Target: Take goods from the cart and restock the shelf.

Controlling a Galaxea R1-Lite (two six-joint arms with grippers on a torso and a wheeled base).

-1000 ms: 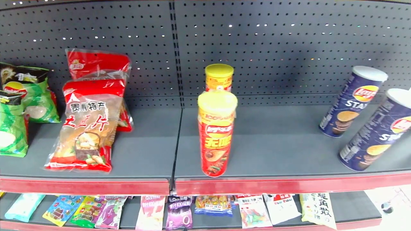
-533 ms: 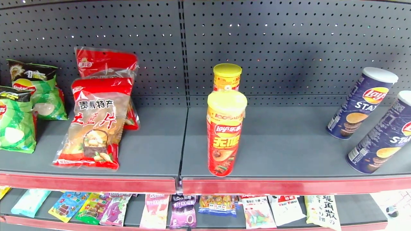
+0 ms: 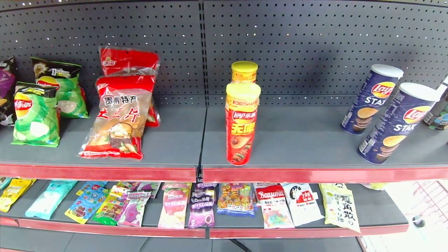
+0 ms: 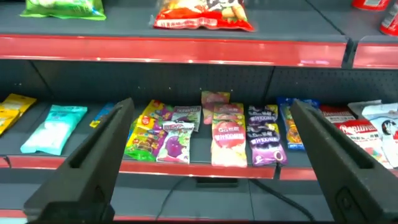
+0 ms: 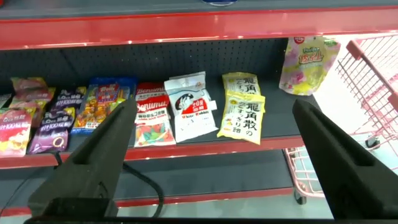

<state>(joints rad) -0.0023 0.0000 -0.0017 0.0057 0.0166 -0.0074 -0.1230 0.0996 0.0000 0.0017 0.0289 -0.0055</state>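
Bags [image 3: 117,115] left on upper shelf [image 3: 301,140], 2 cans [image 3: 241,122] centre, tubes [image 3: 395,122] right

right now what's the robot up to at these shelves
Nothing is being handled at the moment. The left gripper and right gripper are both open and empty, facing the lower shelf of snack packets. The cart sits off to the robot's right. On the upper shelf stand red cans and blue cans.

Two matt, dark grey grippers, alike in build.
Left gripper [image 4: 211,104]: long flat fingers [image 4: 93,165], broad at the base and narrowing to blunt tips, each with a shallow groove along its face. Right gripper [image 5: 212,102]: the same dark, wedge-shaped fingers [image 5: 339,158].
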